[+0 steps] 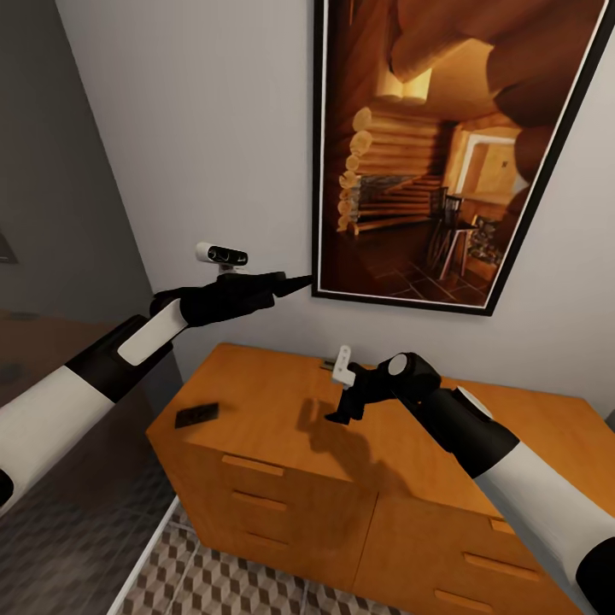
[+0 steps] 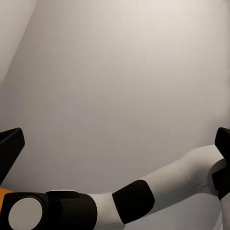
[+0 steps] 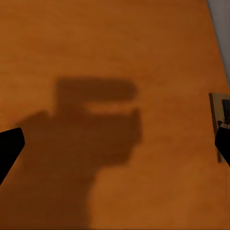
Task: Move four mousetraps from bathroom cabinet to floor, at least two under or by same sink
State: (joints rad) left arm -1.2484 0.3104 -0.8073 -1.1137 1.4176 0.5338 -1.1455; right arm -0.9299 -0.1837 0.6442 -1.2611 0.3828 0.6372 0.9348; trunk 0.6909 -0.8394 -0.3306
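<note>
The robot stands in front of the cabinet (image 1: 282, 478), a low orange-brown chest with wooden bar handles on its drawers. A big framed picture (image 1: 444, 145) of a log cabin room hangs on the grey wall behind it.

The left gripper (image 1: 295, 284) is held up high in the air, close to the wall and just beside the bottom left corner of the picture frame. In the left wrist view its two dark fingers (image 2: 10, 146) sit far apart at the sides, so its jaws are wide open and hold nothing.

The right gripper (image 1: 342, 412) points down over the middle of the cabinet top and throws a dark shadow on the wood. In the right wrist view its fingertips (image 3: 9, 148) are spread wide too, open and empty, with bare wood between them.

A small flat mousetrap (image 3: 219, 120) lies on the cabinet top near the back edge, just beside the right gripper. A dark flat thing (image 1: 196, 415) lies near the left front corner of the top; I cannot tell what it is.

Down low, the bathroom floor (image 1: 222, 589) shows its cube pattern tiles in front of the cabinet.
</note>
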